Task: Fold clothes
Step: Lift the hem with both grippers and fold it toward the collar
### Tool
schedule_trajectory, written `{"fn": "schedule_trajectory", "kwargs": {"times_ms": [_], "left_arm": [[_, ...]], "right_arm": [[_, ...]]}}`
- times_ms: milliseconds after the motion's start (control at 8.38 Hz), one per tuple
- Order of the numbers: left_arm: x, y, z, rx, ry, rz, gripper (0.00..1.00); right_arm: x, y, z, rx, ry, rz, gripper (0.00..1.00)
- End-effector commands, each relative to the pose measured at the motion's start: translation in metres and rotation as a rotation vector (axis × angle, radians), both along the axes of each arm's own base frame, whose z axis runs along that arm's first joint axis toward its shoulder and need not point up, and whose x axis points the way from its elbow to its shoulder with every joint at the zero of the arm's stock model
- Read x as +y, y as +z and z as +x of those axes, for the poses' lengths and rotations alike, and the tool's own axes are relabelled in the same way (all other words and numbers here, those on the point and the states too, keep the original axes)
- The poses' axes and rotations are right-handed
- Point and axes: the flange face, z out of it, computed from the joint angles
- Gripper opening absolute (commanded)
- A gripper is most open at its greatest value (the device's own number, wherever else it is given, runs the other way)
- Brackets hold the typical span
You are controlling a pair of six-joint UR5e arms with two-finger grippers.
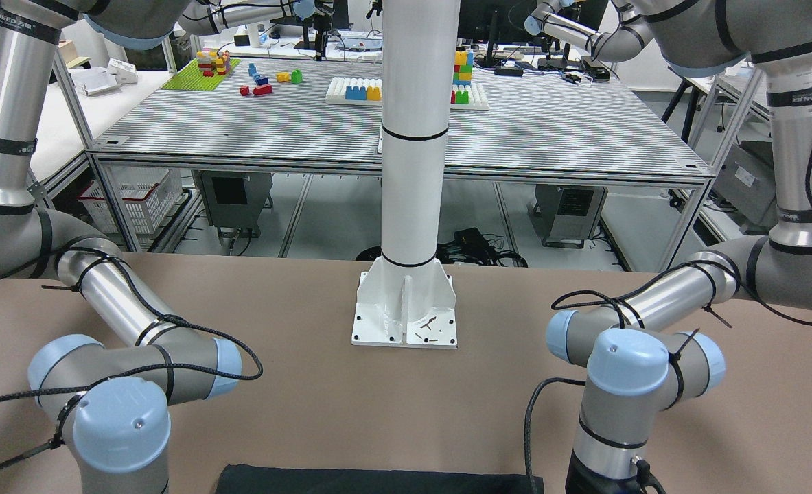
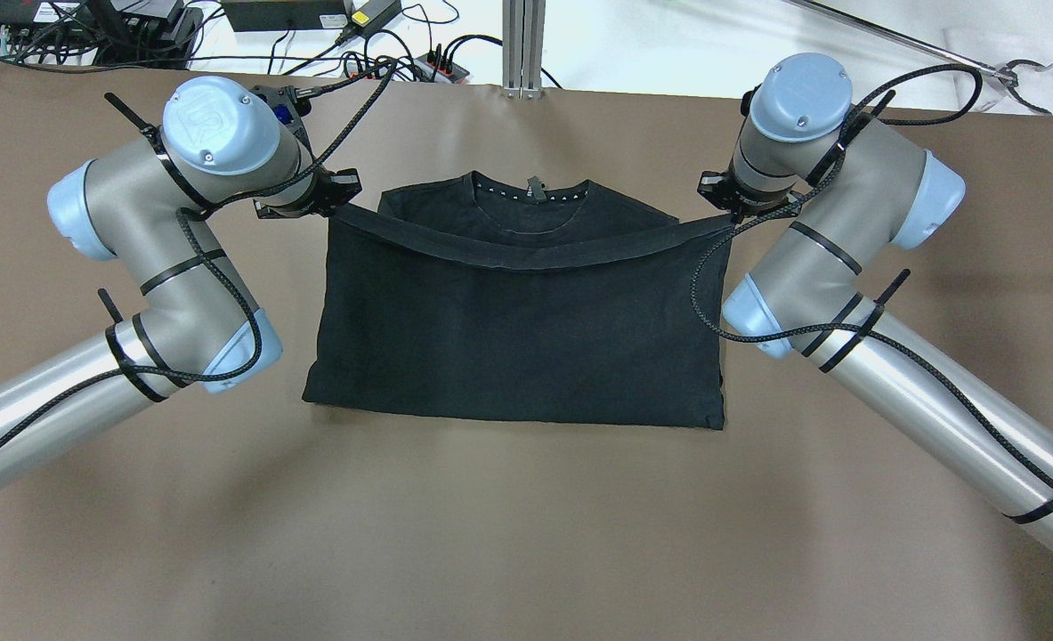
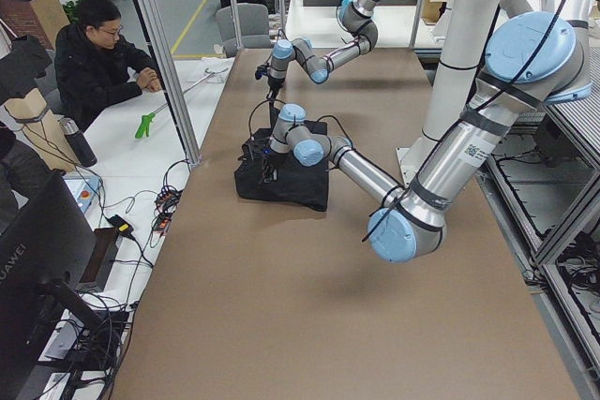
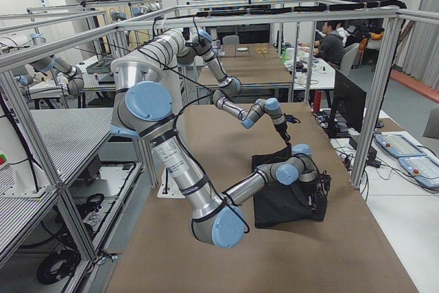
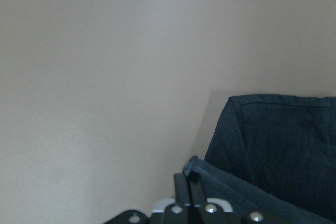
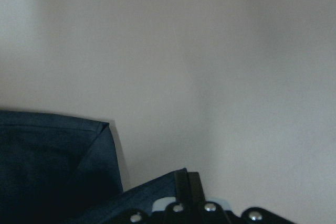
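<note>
Overhead exterior: left gripper [image 2: 339,210] and right gripper [image 2: 724,217] clamp the thin black fabric garment [image 2: 517,338]; its hem should land level, taut.

Overhead and close wrist cameras share the clothes [image 2: 517,338].

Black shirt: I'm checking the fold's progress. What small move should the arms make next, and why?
Probably carry the hem a little further to the collar, then lower it: both jaws are shut on its corners, and the collar lies uncovered.
</note>
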Motion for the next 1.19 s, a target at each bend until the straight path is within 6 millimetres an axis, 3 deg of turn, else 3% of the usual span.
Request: {"fn": "schedule_trajectory", "kwargs": {"times_ms": [0, 358, 477, 596, 716, 835, 1074], "left_arm": [[-0.033, 0.036, 0.024, 0.014, -0.003, 0.024, 0.00], [-0.046, 0.056, 0.018, 0.000, -0.015, 0.011, 0.04], [-0.052, 0.069, 0.019, 0.006, -0.022, 0.018, 0.18], [-0.059, 0.083, 0.019, 0.023, -0.027, 0.036, 0.61], [-0.063, 0.097, 0.022, 0.028, -0.033, 0.031, 0.67], [-0.068, 0.105, 0.019, 0.022, -0.042, 0.019, 0.68], [-0.068, 0.103, 0.018, 0.032, -0.053, 0.014, 0.68]], "right_arm": [[-0.010, 0.017, -0.005, 0.029, 0.011, 0.007, 0.00], [-0.017, 0.024, -0.007, 0.014, 0.040, 0.044, 0.02], [-0.025, 0.037, -0.007, 0.035, 0.103, 0.040, 0.11], [-0.029, 0.034, -0.005, 0.038, 0.162, 0.049, 0.52], [-0.032, 0.018, -0.006, 0.004, 0.220, 0.032, 0.66], [-0.034, 0.009, -0.008, -0.010, 0.229, 0.036, 0.73], [-0.027, -0.002, -0.004, -0.043, 0.237, 0.042, 0.76]]}}
